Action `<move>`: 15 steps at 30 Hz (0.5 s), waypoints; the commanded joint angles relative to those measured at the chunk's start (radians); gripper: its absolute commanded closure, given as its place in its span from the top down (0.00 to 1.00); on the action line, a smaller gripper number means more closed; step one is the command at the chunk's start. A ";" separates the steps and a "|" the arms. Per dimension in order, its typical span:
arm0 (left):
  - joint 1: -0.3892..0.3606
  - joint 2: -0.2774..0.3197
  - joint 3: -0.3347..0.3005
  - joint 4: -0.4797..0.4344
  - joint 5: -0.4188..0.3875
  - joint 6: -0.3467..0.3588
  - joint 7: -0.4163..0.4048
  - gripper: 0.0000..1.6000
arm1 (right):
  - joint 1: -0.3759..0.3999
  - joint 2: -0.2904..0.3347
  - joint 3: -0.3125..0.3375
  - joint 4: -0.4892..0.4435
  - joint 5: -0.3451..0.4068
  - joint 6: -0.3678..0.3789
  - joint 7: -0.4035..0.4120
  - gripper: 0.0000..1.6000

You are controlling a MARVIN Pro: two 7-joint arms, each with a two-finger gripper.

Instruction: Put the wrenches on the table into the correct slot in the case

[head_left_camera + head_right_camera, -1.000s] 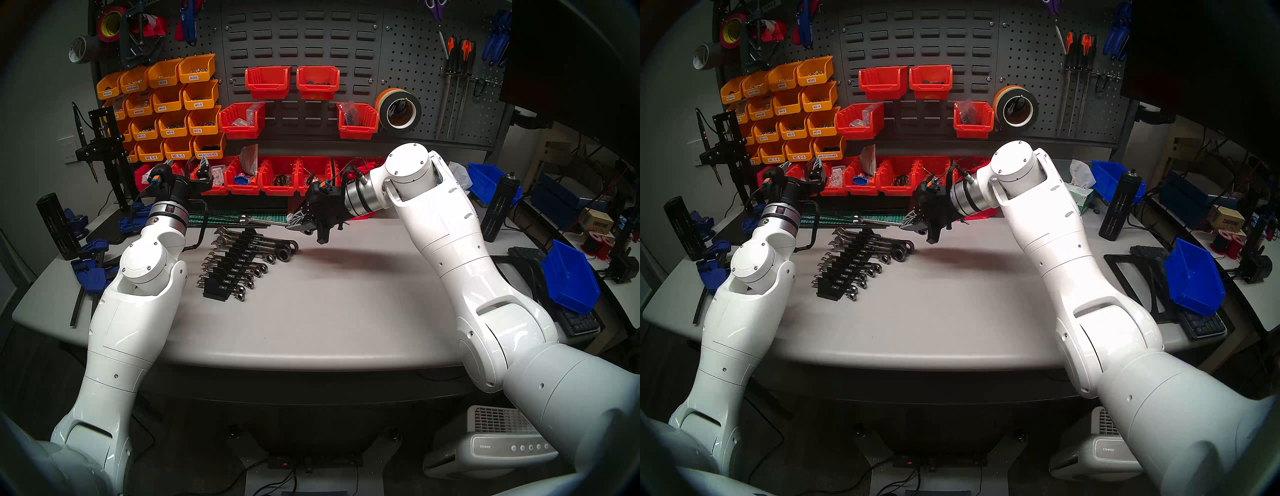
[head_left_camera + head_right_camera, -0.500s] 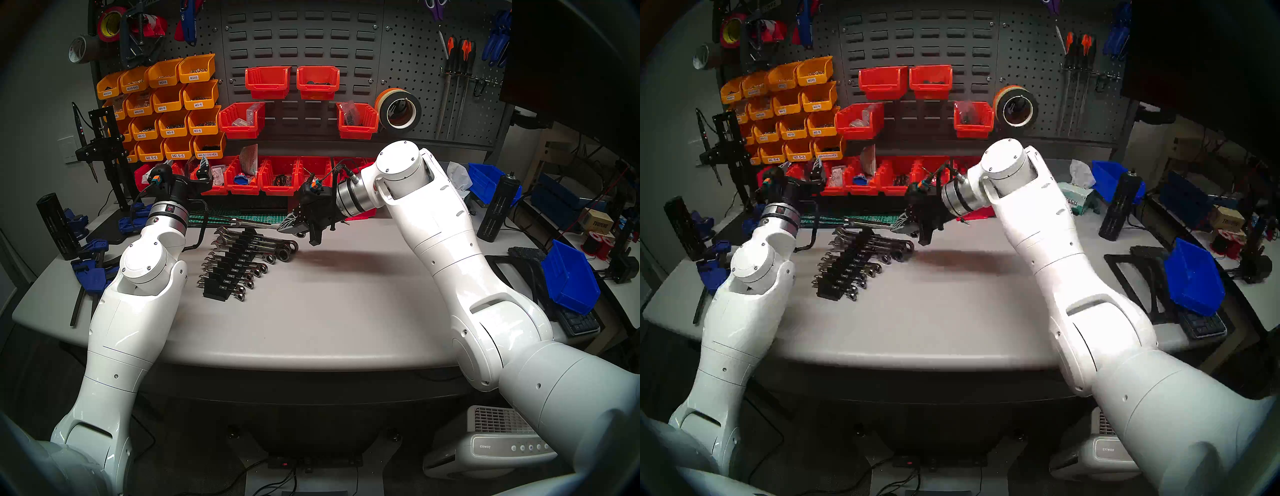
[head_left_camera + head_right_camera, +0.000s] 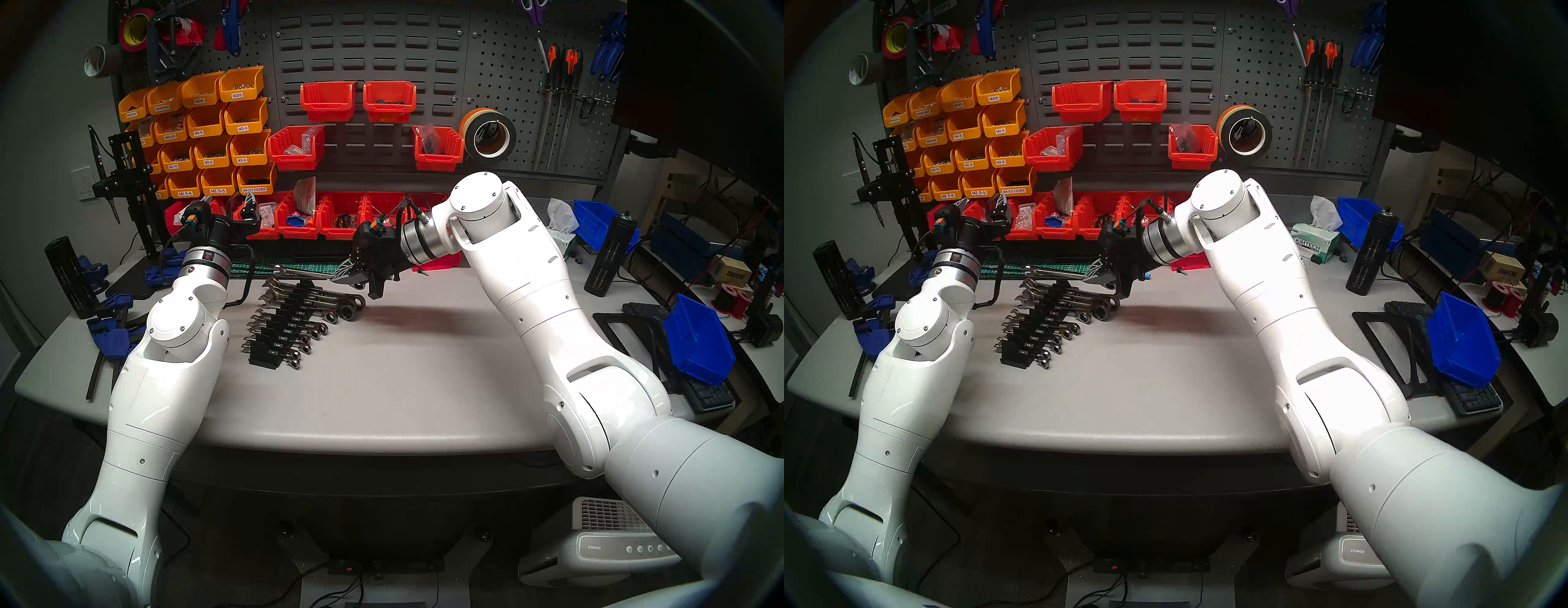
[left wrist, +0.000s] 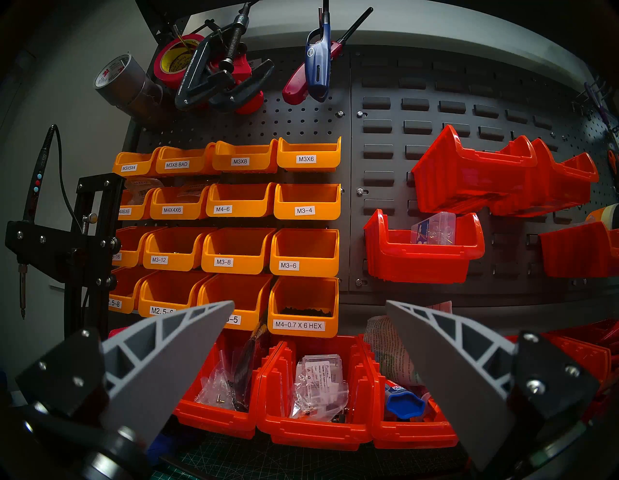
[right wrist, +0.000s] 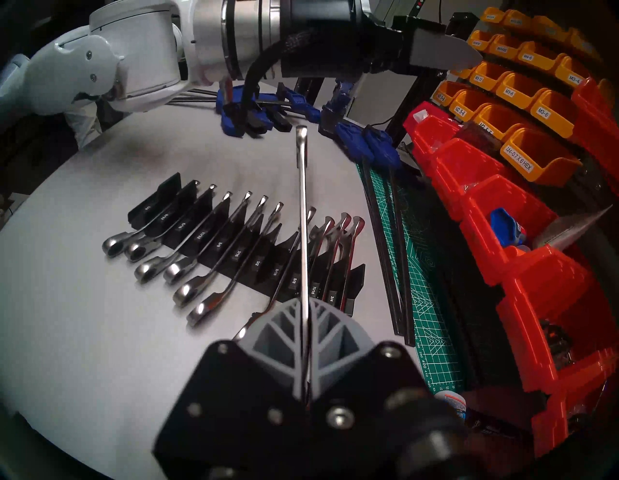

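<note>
My right gripper [image 3: 345,275] [image 5: 303,303] is shut on a slim chrome wrench [image 3: 303,271] [image 3: 1057,273] [image 5: 302,207]. The wrench sticks out level to the left, its open jaw at the far tip, and hangs just above the far end of the case [image 3: 271,354] [image 3: 1016,358] [image 5: 157,201]. The case is a long black rack lying on the grey table with several chrome wrenches in its slots. In the right wrist view the held wrench crosses over the slots marked 5/8 and 11/16. My left gripper [image 3: 250,210] [image 4: 310,303] stands open and empty at the back left, facing the bins.
A row of red bins [image 3: 339,214] and a green cutting mat [image 5: 425,268] lie right behind the rack. Blue clamps [image 3: 112,327] sit at the table's left, a blue bin [image 3: 698,339] and a keyboard at its right. The yellow bins [image 4: 241,201] hang on the pegboard.
My right arm has carried the wrench leftward, so it now hangs over the rack's far end. The left arm has stayed still.
</note>
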 commanded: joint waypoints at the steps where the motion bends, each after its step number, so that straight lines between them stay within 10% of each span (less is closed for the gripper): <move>1: -0.032 0.001 -0.008 -0.028 0.000 -0.012 0.000 1.00 | 0.044 -0.017 0.008 -0.020 0.002 -0.007 -0.011 0.00; 15: -0.032 0.001 -0.008 -0.028 0.000 -0.012 0.000 1.00 | 0.045 -0.018 0.010 -0.018 0.001 -0.010 -0.010 0.00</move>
